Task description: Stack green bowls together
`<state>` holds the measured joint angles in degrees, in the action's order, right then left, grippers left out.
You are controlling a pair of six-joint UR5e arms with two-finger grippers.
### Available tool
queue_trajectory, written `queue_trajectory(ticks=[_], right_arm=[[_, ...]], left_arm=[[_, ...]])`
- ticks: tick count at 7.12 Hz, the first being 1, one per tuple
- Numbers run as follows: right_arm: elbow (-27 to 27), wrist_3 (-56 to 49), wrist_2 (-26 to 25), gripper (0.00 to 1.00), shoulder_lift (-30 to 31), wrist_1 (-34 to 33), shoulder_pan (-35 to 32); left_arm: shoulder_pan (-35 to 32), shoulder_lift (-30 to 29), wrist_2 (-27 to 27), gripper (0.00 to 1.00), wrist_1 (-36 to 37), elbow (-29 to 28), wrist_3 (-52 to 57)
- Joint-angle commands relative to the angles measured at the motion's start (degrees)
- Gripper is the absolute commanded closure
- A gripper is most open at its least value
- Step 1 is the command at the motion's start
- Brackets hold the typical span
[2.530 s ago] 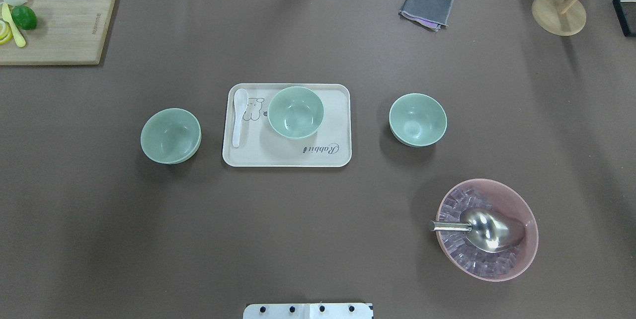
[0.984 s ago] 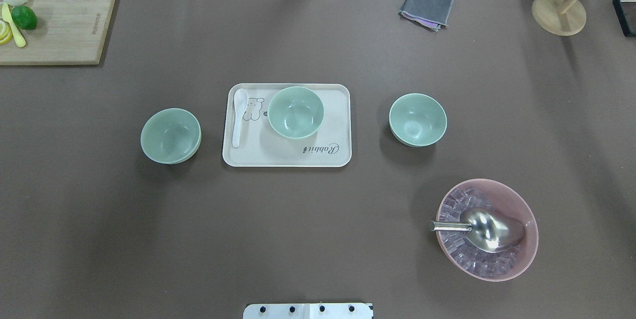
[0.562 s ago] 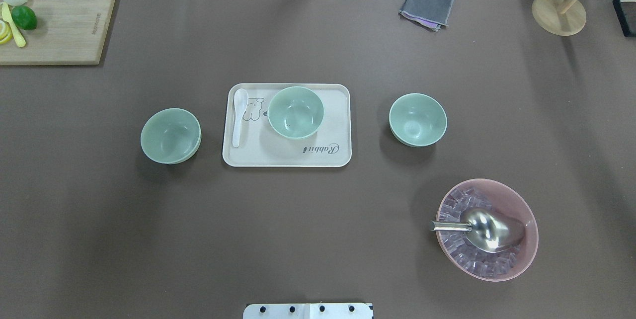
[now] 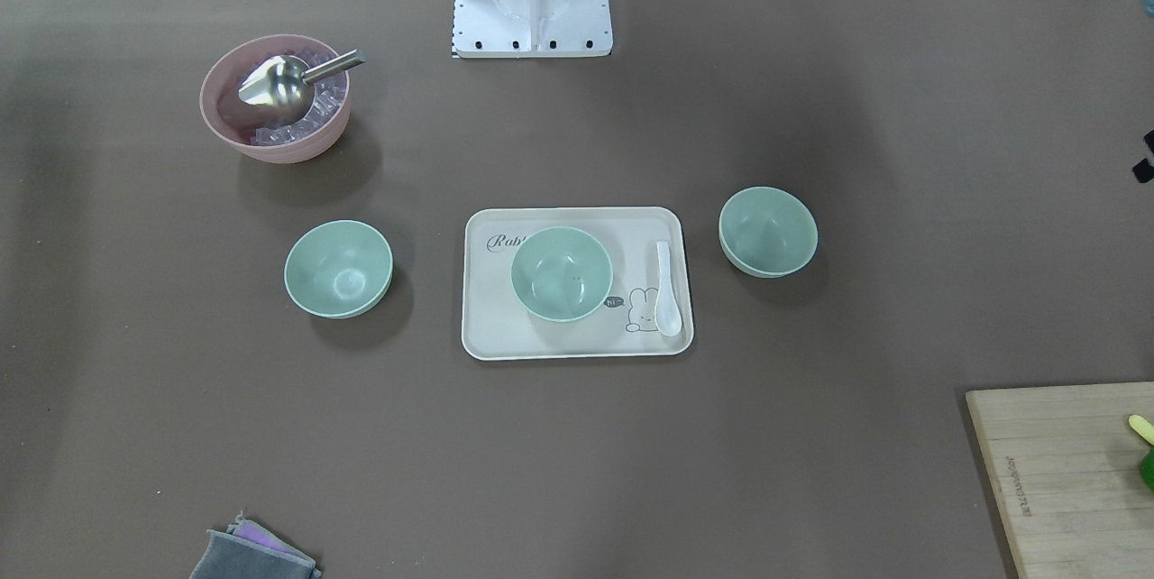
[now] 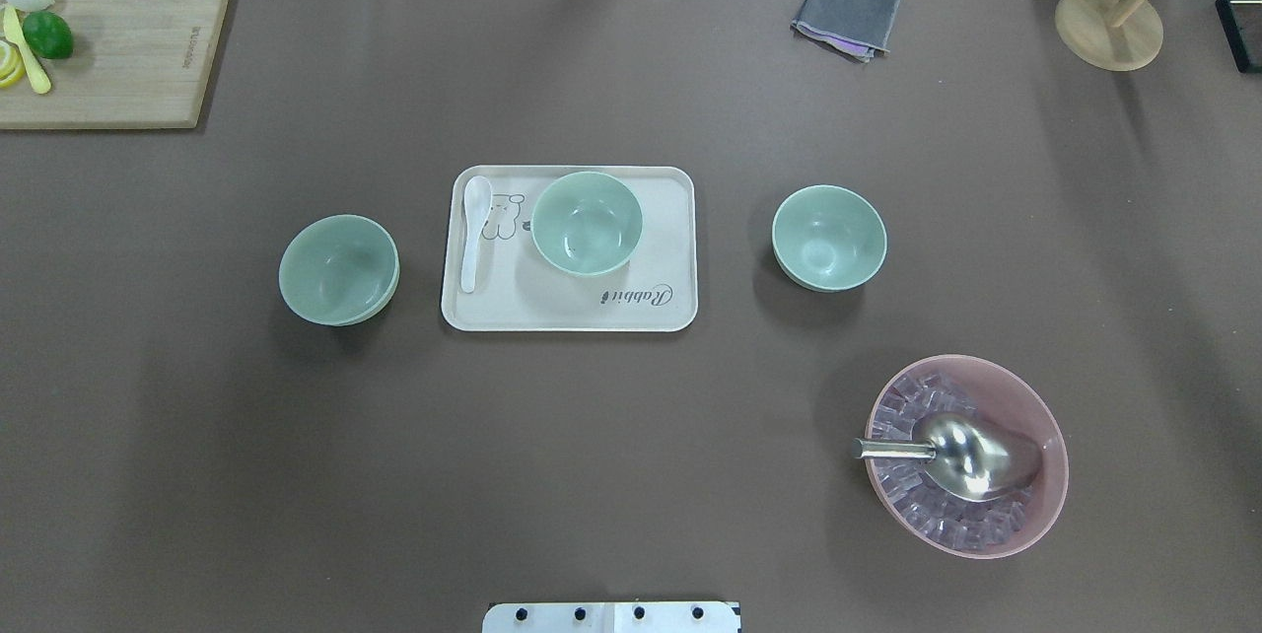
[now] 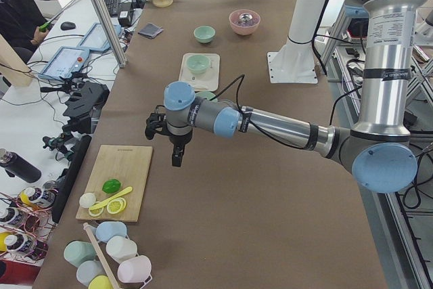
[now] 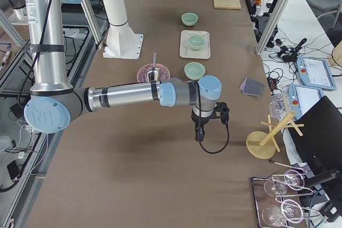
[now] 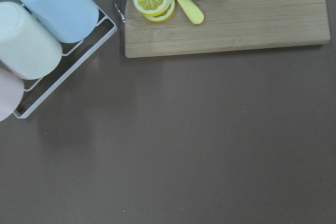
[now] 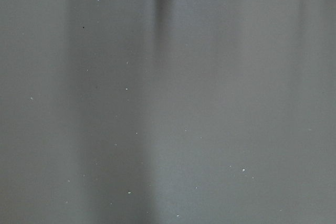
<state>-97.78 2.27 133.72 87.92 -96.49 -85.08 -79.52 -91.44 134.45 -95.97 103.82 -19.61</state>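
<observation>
The brown tabletop (image 5: pixel 631 475) carries everything. In the side views the left arm (image 6: pixel 270 123) and the right arm (image 7: pixel 128 95) each reach out over opposite ends of it. The left tool (image 6: pixel 177 156) hangs above bare surface near the wooden cutting board (image 5: pixel 128 61), and the right tool (image 7: pixel 199 133) hangs over the end by the wooden stand (image 5: pixel 1109 22). Neither side view shows clearly how wide either tool stands, so I cannot tell, and neither is near a bowl.

Taking the overhead view as the clock, the cream tray (image 5: pixel 552 313) lies at the centre. The cutting board is far out at 10 o'clock, and the pink bowl (image 5: pixel 1053 436) with its metal scoop (image 5: pixel 971 456) sits at 4 o'clock.

The three green bowls are alike: small, round, pale mint, matte, with plain smooth sides. All stand upright, mouths up and well apart, with none nested. The middle green bowl (image 5: pixel 587 222) sits on the tray, a little toward 1 o'clock of the tray's centre. The left green bowl (image 5: pixel 338 268) rests on the tabletop at 9 o'clock of the tray, and the right green bowl (image 5: pixel 828 237) at 3 o'clock.

A white spoon (image 5: pixel 473 229) lies along the tray's 9 o'clock edge, apart from the middle bowl. A folded grey cloth (image 5: pixel 846 12) lies at 1 o'clock.
</observation>
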Motion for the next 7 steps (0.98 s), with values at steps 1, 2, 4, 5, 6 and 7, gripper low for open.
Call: queue_trajectory(ticks=[1,2,4,5,6,7], right_arm=[[0.0,0.2,0.3,0.00,-0.1,0.1,0.0],[-0.1,0.3,0.7,0.00,-0.3,0.1,0.8],[0.5,0.1,0.3,0.00,-1.8,-0.4,2.8],[0.5,0.2,0.3,0.00,-1.9,0.1,3.1],[0.5,0.1,0.1,0.00,-1.9,0.1,3.7],[0.4,0.2,0.1,0.00,-1.9,0.1,4.0]], left_arm=[[10.1,-5.4,-0.4,0.02,-3.2,1.7,-18.4],[14.5,-6.9,-3.0,0.02,-6.0,1.1,-23.0],[23.5,-10.9,-9.6,0.02,-11.1,-1.8,-34.1],[26.7,-12.8,-12.7,0.02,-13.9,-3.9,-38.5],[29.7,-13.1,-15.6,0.02,-16.0,-5.2,-40.7],[31.1,-13.1,-16.3,0.02,-16.9,-6.2,-40.7]])
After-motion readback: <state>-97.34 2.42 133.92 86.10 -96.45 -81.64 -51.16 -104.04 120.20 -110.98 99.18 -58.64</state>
